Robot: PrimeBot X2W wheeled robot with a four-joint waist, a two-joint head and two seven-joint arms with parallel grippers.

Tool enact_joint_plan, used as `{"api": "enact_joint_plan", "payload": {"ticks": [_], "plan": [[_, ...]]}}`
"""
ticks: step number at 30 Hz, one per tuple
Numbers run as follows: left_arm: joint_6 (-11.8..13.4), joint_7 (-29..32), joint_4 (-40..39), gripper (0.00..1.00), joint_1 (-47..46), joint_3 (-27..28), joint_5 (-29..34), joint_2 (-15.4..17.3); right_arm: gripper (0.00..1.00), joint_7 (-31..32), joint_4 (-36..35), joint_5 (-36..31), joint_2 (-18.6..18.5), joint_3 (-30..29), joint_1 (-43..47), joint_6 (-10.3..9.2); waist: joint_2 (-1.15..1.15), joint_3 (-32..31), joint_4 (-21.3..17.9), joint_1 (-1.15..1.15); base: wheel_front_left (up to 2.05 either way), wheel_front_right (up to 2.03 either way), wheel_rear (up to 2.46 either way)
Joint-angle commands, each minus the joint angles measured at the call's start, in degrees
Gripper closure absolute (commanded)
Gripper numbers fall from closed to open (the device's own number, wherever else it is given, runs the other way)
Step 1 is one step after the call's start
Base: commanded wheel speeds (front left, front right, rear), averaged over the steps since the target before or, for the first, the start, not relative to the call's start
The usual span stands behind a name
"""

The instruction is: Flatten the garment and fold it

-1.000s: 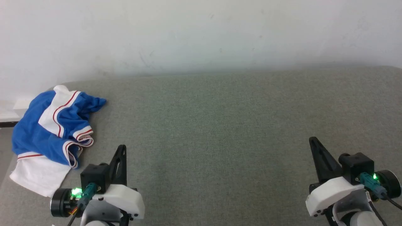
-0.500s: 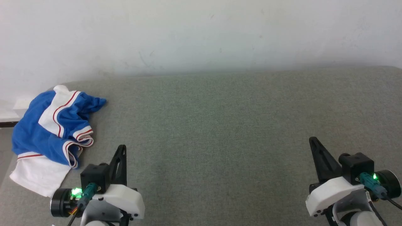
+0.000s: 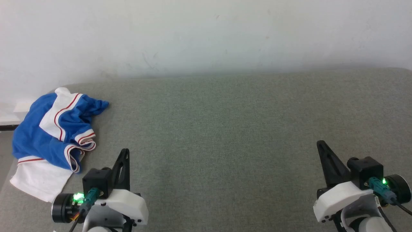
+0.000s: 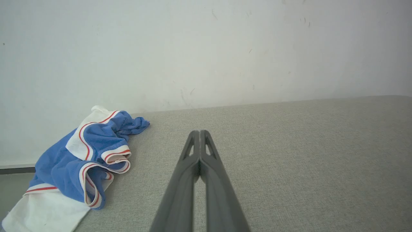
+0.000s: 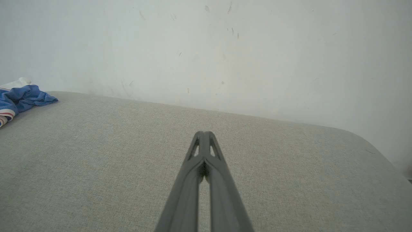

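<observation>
- Jaws first: the left gripper (image 4: 199,132) has its two dark fingers pressed together tip to tip with nothing between them. The right gripper (image 5: 203,133) is closed and empty the same way.
- The grey cloth surface (image 3: 225,129) spreads ahead of both pairs of jaws and across the wide gap between them.
- The garment (image 3: 48,135) lies in a crumpled blue-and-white heap ahead of the left jaws and off to their left, near them but not touching. It is well apart from the right jaws, far to their left.
- A white panel (image 3: 38,183), probably a sleeve, lies flat at the heap's near end, left of the left jaws.
- A curl of red-striped trim (image 3: 85,137) is the part closest to the left fingertips.
- Judged step: flattening has not begun, and this is the reach for a first grasp.
- The next move probably calls for the left jaws to part, swing left onto an edge near the trim, pinch one layer, and draw the heap toward the middle where the right jaws can reach it.
</observation>
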Motion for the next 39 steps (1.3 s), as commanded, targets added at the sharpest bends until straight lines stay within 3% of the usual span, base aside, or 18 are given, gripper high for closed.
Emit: {"api": "enact_joint_plan", "payload": {"ticks": [1,4,5,39], "plan": [[0.4,0.0,0.1,1.0,-0.7,0.0,0.4,-0.1,1.0,0.0,-0.2,-0.3,0.2,0.0,-0.5,-0.05,-0.01,0.0,0.0,0.0,0.0,0.0,0.0],[0.4,0.0,0.1,1.0,-0.7,0.0,0.4,-0.1,1.0,0.0,-0.2,-0.3,0.2,0.0,-0.5,-0.05,-0.01,0.0,0.0,0.0,0.0,0.0,0.0],[0.0,0.0,0.0,0.0,0.0,0.0,0.0,0.0,0.0,0.0,0.0,0.0,0.0,0.0,0.0,0.0,-0.01,0.0,0.0,0.0,0.0,0.0,0.0],[1.3,-3.6,-1.9,0.0,1.5,0.3,-0.2,0.7,0.0,-3.6,0.9,2.0,0.0,-4.2,0.3,-0.01,-0.01,0.2,0.3,0.0,0.0,0.0,0.0]]}}
